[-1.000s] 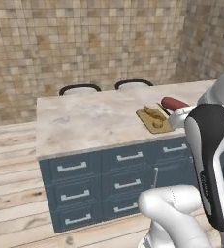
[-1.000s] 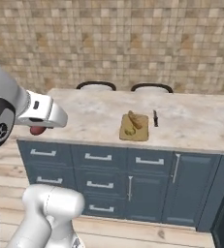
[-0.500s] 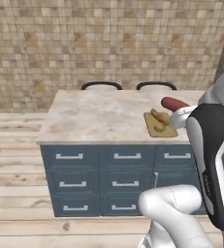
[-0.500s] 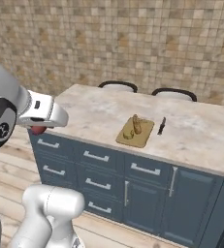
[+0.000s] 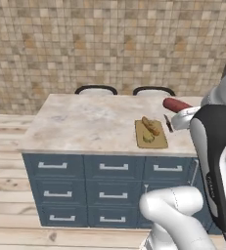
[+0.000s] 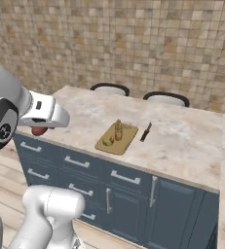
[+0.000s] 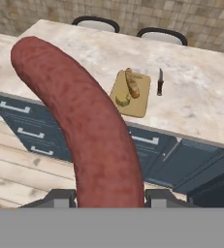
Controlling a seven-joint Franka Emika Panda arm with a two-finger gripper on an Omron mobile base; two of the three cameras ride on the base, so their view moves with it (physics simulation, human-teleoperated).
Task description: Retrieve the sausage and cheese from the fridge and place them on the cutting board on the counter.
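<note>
Gripper [image 7: 110,196] clamped on sausage [image 7: 82,121], centre of hand view, short of counter [image 6: 182,141]. Cutting board [image 6: 117,137] mid-frame on counter, already carrying pale lump, likely cheese [image 7: 122,100], beside brownish item. Left, by judgement: lay sausage on board.

The counter [image 6: 192,141] is taken as the landmark. The cutting board [image 6: 117,138] is laid on the counter, near its front edge. Two food items are set on the cutting board: a long one [image 7: 132,83] toward the back and the cheese [image 7: 122,100] toward the front. A knife [image 6: 145,132] is laid on the counter just to the right of the board. Two chairs [image 5: 96,89] are placed behind the counter, side by side. The sausage [image 7: 84,126] is held in the gripper [image 7: 108,196], out in front of the counter.
</note>
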